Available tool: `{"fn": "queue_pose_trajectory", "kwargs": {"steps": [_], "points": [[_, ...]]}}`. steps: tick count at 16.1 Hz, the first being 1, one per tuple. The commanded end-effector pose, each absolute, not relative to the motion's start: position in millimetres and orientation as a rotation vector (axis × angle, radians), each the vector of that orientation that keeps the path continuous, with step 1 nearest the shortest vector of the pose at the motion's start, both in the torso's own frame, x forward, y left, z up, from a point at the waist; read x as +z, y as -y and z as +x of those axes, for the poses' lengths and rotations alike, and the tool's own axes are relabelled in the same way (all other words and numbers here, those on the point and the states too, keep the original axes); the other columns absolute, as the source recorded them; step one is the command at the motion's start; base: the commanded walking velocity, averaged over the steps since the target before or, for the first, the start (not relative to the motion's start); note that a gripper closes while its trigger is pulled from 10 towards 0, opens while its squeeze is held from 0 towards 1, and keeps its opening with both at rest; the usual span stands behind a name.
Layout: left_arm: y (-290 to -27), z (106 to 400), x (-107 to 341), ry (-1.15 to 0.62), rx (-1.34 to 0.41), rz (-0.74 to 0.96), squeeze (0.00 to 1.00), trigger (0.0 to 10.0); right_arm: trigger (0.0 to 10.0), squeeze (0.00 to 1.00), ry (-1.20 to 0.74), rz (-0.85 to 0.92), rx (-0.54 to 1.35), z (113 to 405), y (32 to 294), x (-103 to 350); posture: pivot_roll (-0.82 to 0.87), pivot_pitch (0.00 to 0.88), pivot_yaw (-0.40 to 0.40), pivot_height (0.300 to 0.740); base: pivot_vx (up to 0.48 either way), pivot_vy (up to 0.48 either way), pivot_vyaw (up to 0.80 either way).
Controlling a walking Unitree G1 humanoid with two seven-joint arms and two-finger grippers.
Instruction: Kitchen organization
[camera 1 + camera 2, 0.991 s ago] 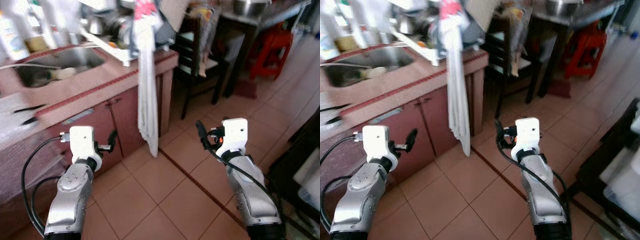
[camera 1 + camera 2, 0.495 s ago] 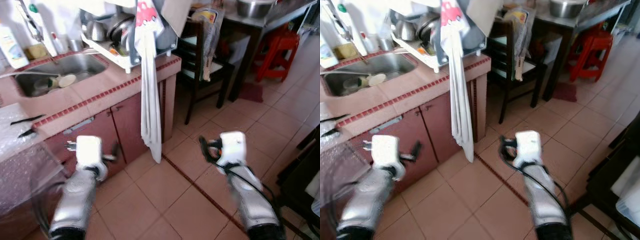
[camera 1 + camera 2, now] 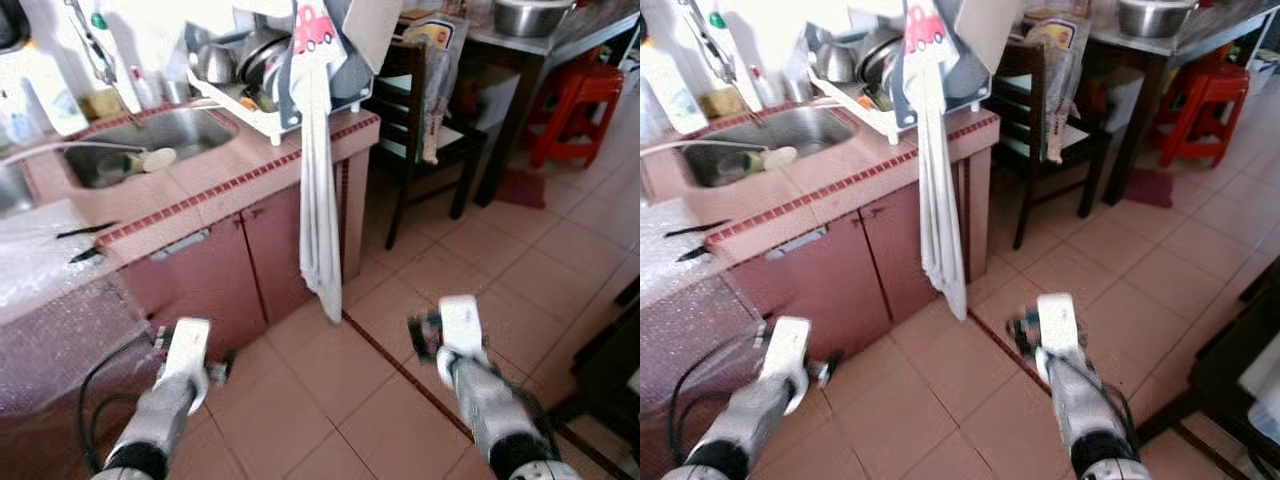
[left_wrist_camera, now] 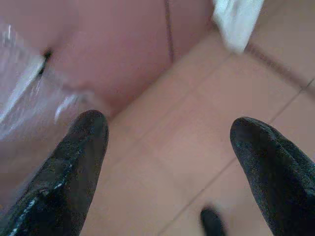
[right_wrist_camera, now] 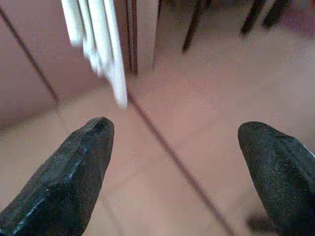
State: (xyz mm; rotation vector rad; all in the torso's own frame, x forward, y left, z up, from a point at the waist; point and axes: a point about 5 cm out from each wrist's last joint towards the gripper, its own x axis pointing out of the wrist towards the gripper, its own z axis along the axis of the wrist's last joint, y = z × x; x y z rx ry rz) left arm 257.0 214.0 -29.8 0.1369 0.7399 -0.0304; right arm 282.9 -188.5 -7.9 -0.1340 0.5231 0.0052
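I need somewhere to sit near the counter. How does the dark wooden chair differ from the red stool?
The dark wooden chair has a tall back and stands right beside the counter; the red stool has no back and stands farther off, past the table. The chair is nearly black, the stool bright red. Both stand upright on the tiled floor.

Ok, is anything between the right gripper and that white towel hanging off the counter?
Nothing visible. The right gripper is held low over bare floor tiles with its fingers spread, and the white towel hangs from the dish rack ahead and to its left. Only open floor lies between them.
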Motion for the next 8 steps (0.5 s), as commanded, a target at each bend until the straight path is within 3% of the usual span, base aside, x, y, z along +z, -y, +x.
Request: {"fn": "queue_pose_trajectory", "kwargs": {"steps": [1, 5, 8], "points": [[-214.6, 259.6, -28.1, -0.738, -0.047, 0.162, 0.0, 10.0, 10.0, 0.0, -0.545, -0.123, -0.002, 281.8, 187.6, -10.5, -0.1, 0.0, 0.08, 0.74, 0.0, 0.0, 0.0], [-214.9, 231.4, -53.2, -0.916, -0.011, 0.124, 0.0, 10.0, 10.0, 0.0, -0.809, -0.05, -0.031, 232.0, 187.4, -56.1, -0.1, 0.0, 0.076, 0.74, 0.0, 0.0, 0.0], [-220.9, 211.8, -64.8, -1.008, 0.047, 0.085, 0.0, 10.0, 10.0, 0.0, -0.882, -0.038, -0.033, 210.3, 187.5, -69.7, -0.11, 0.0, 0.075, 0.74, 0.0, 0.0, 0.0]]}}
